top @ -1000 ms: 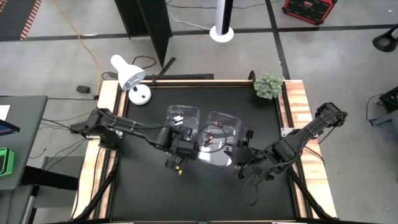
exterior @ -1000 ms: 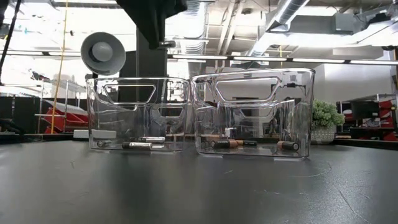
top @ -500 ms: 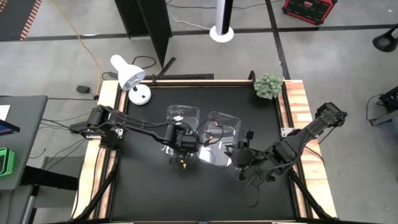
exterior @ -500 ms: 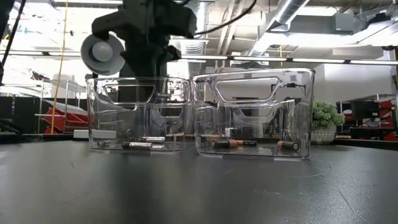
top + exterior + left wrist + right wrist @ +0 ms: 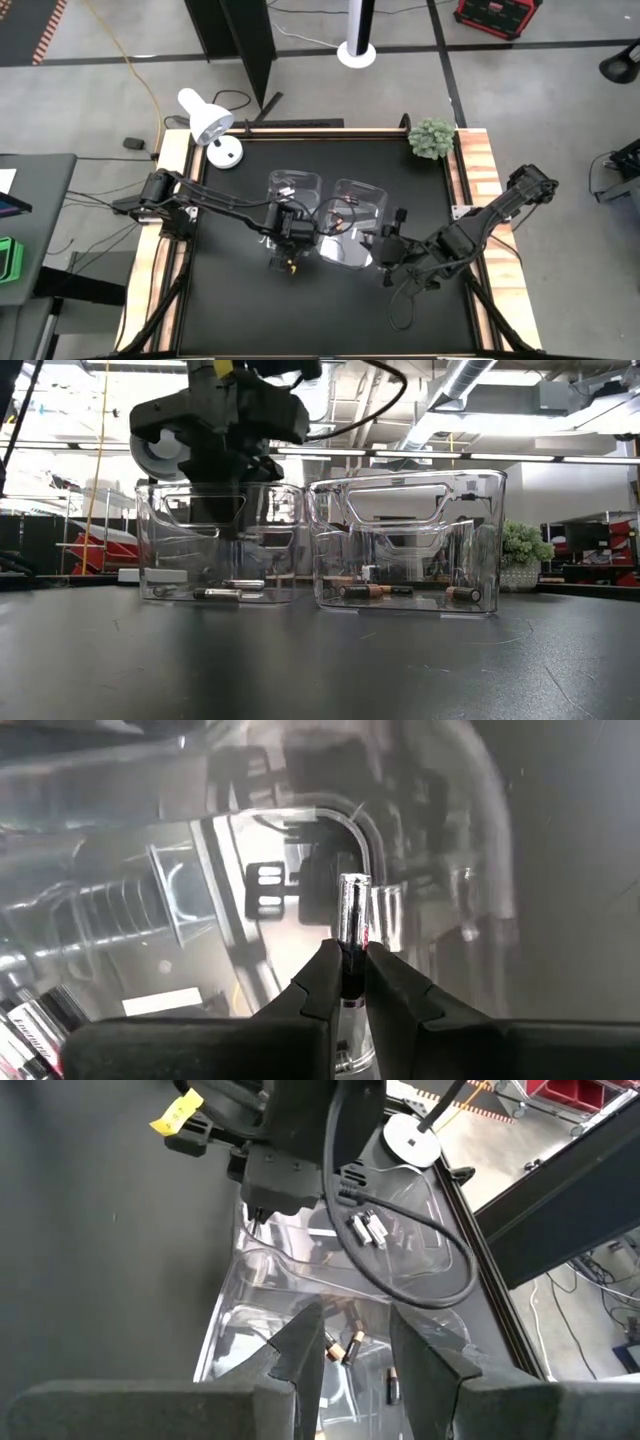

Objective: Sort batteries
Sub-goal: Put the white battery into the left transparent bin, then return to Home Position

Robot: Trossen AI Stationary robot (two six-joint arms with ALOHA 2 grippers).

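Two clear bins stand side by side mid-table. The left bin [image 5: 220, 545] has white and silver batteries [image 5: 222, 592] lying on its floor. The right bin [image 5: 410, 540] has dark copper-ended batteries [image 5: 365, 590] lying on its floor. My left gripper [image 5: 348, 948] reaches down over the left bin [image 5: 292, 190], shut on a silver battery [image 5: 352, 905]. My right gripper [image 5: 350, 1350] hangs open above the right bin [image 5: 300, 1370], with nothing between its fingers. My left gripper pinches the silver battery between its two fingers by the battery's near part [image 5: 349, 960]. The fingers come from above, pointing steeply down, and lie along the battery. Its free end [image 5: 353, 885] sticks out past the fingertips, clear above the left bin's floor.
A white desk lamp [image 5: 205, 120] stands at the far left corner and a small green plant [image 5: 432, 137] at the far right corner. The dark tabletop [image 5: 320, 660] in front of the bins is bare. Wooden rails [image 5: 480, 170] edge the table's sides.
My left gripper has come down with the silver battery from above the left bin to its rim, tipping steeper. In the low view it was at the top of the picture, and its dark body now reaches into the bin's top. The right arm has kept still.
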